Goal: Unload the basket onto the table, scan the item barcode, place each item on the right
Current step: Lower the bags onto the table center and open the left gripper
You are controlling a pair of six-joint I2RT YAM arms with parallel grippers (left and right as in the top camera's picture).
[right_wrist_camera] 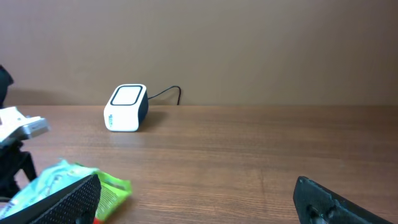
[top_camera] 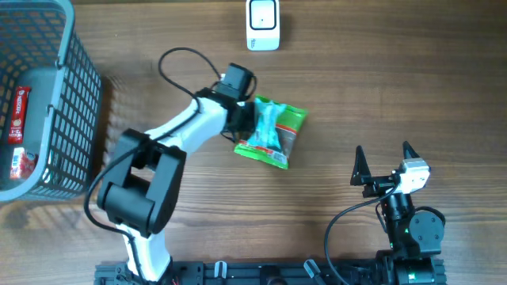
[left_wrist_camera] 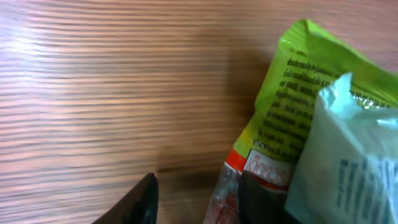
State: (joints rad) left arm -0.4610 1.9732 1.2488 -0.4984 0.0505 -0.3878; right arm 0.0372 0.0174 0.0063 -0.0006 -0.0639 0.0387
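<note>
Item: the green snack packet (top_camera: 273,131) lies flat on the wooden table (top_camera: 356,87), about in the middle of the scene. It has a separate pale blue packet on top of it and lies a little turned.

Scanner: a small white scanner (top_camera: 262,24) stands at the far edge of the table. It is beyond the packet, with bare wood between them, and a dark cable (right_wrist_camera: 165,93) comes out behind it.

Left claw: the left gripper (top_camera: 242,119) is at the left edge of the packet, with the arm stretched out from the near left. In the left wrist view the claw is partly open. The red and clear edge of the packet is between the fingers, close to one of them. Bare table shows between this edge and the other finger, so no pinch on the packet is visible.

Right claw: the right gripper (top_camera: 383,150) is at the near right, well apart from the packet. It is wide open and holds nothing.

Basket: a grey mesh basket (top_camera: 79,103) stands at the far left. Inside it lie red packets (top_camera: 20,111).
</note>
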